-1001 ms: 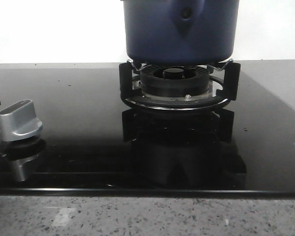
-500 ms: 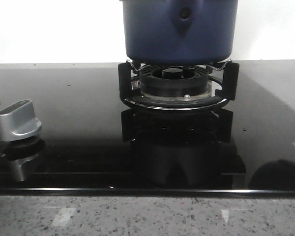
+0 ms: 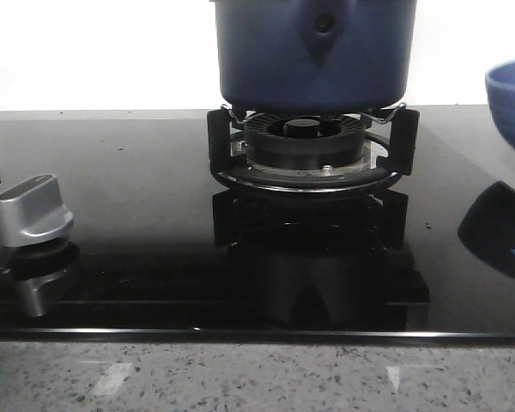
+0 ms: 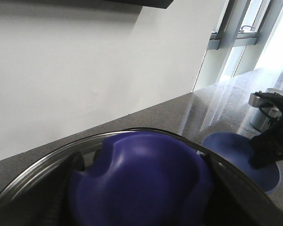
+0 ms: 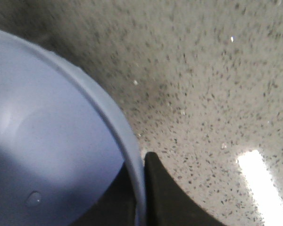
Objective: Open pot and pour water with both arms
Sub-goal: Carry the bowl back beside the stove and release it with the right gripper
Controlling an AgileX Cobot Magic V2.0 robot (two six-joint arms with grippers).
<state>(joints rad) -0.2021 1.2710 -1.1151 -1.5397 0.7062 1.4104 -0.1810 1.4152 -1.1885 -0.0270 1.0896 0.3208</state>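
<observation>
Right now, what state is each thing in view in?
pot: standing on the burner's supports, its top out of the front view.
burner: no flame visible.
knob: upright on the cooktop.
blue bowl: raised above the cooktop, cut off by the frame edge.
right gripper: rim of the bowl between its fingers.

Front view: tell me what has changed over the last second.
A lighter blue bowl has come into the picture at the right edge, held above the counter, and its dark reflection has spread across the glass cooktop below it. The right wrist view shows a gripper finger at the bowl's rim. The pot on the burner stand and the silver knob have not moved.
</observation>
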